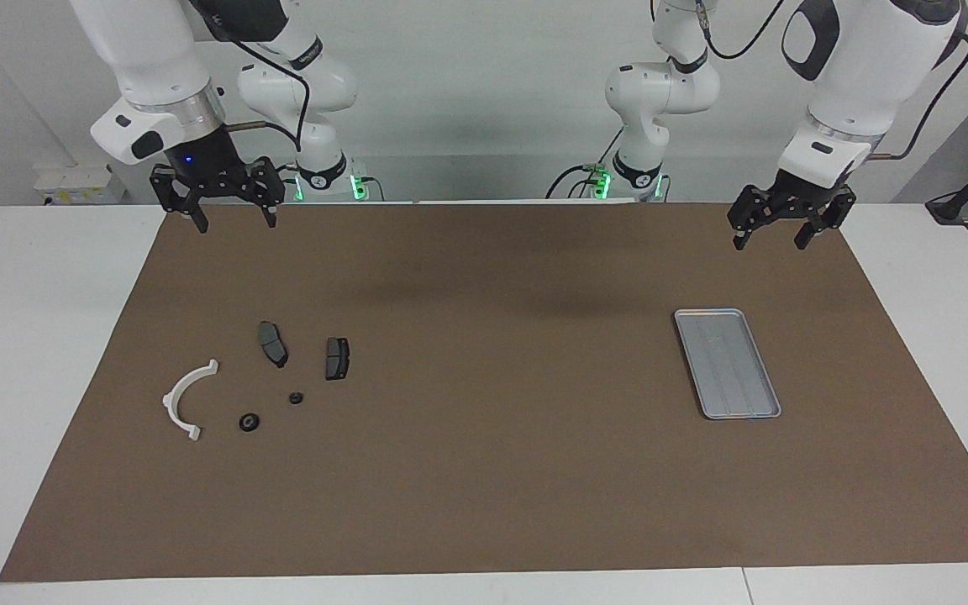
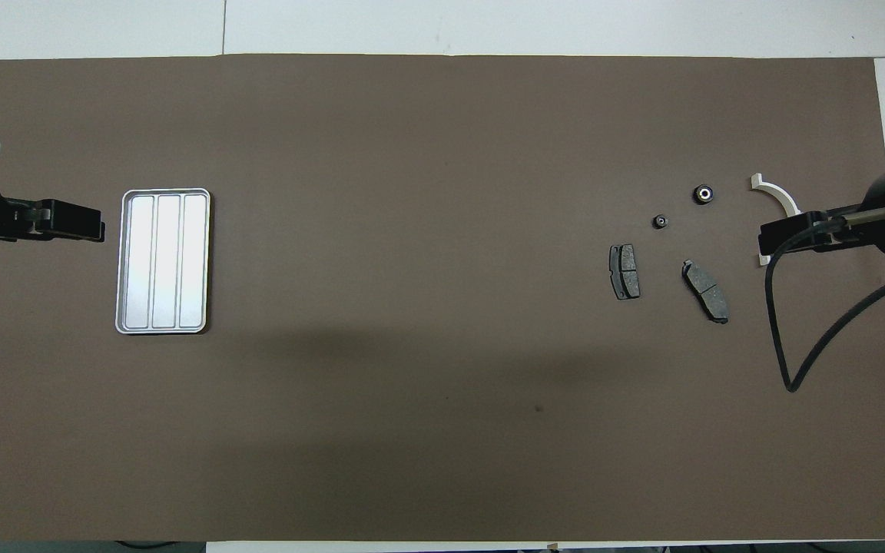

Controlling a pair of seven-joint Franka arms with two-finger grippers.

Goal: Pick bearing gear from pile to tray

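The pile lies toward the right arm's end of the brown mat: a white curved arc [image 1: 186, 399] [image 2: 777, 193], two dark grey brake pads [image 1: 272, 343] [image 1: 337, 358] and two small black round pieces. The larger round piece [image 1: 249, 422] [image 2: 704, 194] has a pale centre, and the smaller one [image 1: 296, 397] [image 2: 661, 222] lies beside it. I cannot tell which of them is the bearing gear. The silver tray [image 1: 765, 410] [image 2: 126, 261] lies bare toward the left arm's end. My right gripper [image 1: 236, 224] [image 2: 764, 242] hangs open high above the pile's end, holding nothing. My left gripper [image 1: 770, 244] [image 2: 101, 228] hangs open high up by the tray's end, also holding nothing.
The brown mat [image 1: 484, 470] covers most of the white table [image 1: 39, 353]. The right arm's black cable [image 2: 784, 330] loops over the mat near the pile. In the overhead view the raised right gripper covers part of the white arc.
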